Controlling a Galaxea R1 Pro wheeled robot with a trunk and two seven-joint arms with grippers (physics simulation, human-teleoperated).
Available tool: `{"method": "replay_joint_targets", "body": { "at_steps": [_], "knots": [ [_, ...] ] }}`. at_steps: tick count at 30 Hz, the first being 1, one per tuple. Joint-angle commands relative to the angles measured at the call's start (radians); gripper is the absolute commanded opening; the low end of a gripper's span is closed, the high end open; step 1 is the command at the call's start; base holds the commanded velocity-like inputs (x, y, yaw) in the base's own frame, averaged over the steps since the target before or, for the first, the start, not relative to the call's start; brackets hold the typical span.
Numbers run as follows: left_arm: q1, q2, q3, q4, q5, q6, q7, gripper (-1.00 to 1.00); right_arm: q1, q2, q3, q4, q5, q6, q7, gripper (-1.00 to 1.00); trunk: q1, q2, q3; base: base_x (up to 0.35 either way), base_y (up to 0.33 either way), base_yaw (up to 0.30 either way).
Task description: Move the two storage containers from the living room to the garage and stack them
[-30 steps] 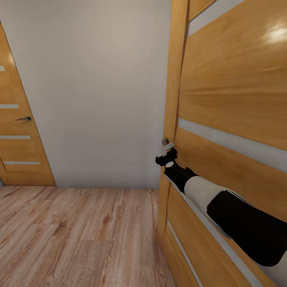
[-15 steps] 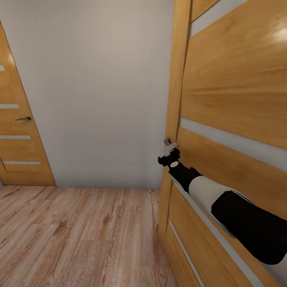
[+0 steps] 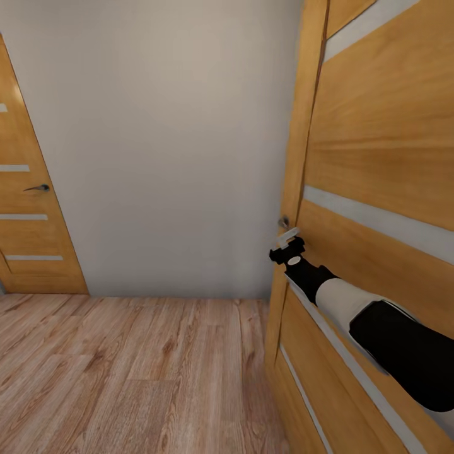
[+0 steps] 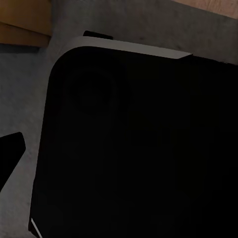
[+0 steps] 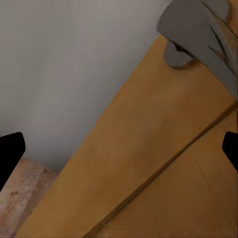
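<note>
The storage containers are out of view. I am in a hallway with a light wood-plank floor (image 3: pixel 126 372). My right gripper (image 3: pixel 287 248) reaches up to the grey lever handle (image 3: pixel 287 237) of a wooden door (image 3: pixel 378 157) on the right. In the right wrist view the handle (image 5: pixel 198 25) lies off to one side, beyond the right gripper (image 5: pixel 119 151), whose dark fingertips (image 5: pixel 10 153) stand far apart, open, with bare door wood between them. In the left wrist view one dark fingertip (image 4: pixel 11 148) of my left gripper sits at the picture's edge beside a black robot body (image 4: pixel 134 144).
A pale wall (image 3: pixel 170 157) stands straight ahead. A second wooden door (image 3: pixel 31 221) with a lever handle (image 3: pixel 38 188) is shut at the far left. Open plank floor lies between the two doors.
The right door's edge and handle have swung to the right, and my right gripper has gone with them. The left door and wall have not shifted.
</note>
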State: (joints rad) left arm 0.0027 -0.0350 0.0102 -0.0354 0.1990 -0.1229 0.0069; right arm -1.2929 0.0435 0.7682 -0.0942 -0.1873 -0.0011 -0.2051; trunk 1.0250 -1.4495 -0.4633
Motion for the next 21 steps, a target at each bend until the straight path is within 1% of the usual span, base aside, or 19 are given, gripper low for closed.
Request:
{"method": "replay_joint_targets", "body": {
  "at_steps": [1, 10, 12, 16, 21],
  "knots": [
    [0.000, 0.000, 0.001, -0.001, 0.005, -0.002, 0.001, 1.00, 0.000, -0.005, -0.009, 0.005, -0.018, 0.000, -0.002, 1.00, 0.000, 0.000, -0.001, 0.000, 0.000, 0.000],
    [0.000, 0.000, 0.001, -0.001, 0.005, -0.001, 0.001, 1.00, 0.000, -0.036, -0.012, 0.005, -0.018, 0.001, -0.002, 1.00, 0.000, 0.000, -0.001, 0.000, 0.000, 0.000],
    [0.000, 0.000, 0.001, -0.001, 0.005, -0.002, 0.001, 1.00, 0.000, -0.047, -0.013, 0.005, -0.018, 0.002, -0.002, 1.00, 0.000, 0.000, -0.001, 0.000, 0.000, 0.000],
    [0.000, 0.000, 0.001, -0.001, 0.005, -0.001, 0.001, 1.00, 0.000, -0.076, -0.014, 0.005, -0.019, 0.003, -0.002, 1.00, 0.000, 0.000, -0.001, 0.000, 0.000, 0.000],
    [0.000, 0.000, 0.001, -0.001, 0.005, -0.001, 0.001, 1.00, 0.000, -0.091, -0.015, 0.005, -0.019, 0.006, -0.003, 1.00, 0.000, 0.000, -0.001, 0.000, 0.000, 0.000]
  ]
}}
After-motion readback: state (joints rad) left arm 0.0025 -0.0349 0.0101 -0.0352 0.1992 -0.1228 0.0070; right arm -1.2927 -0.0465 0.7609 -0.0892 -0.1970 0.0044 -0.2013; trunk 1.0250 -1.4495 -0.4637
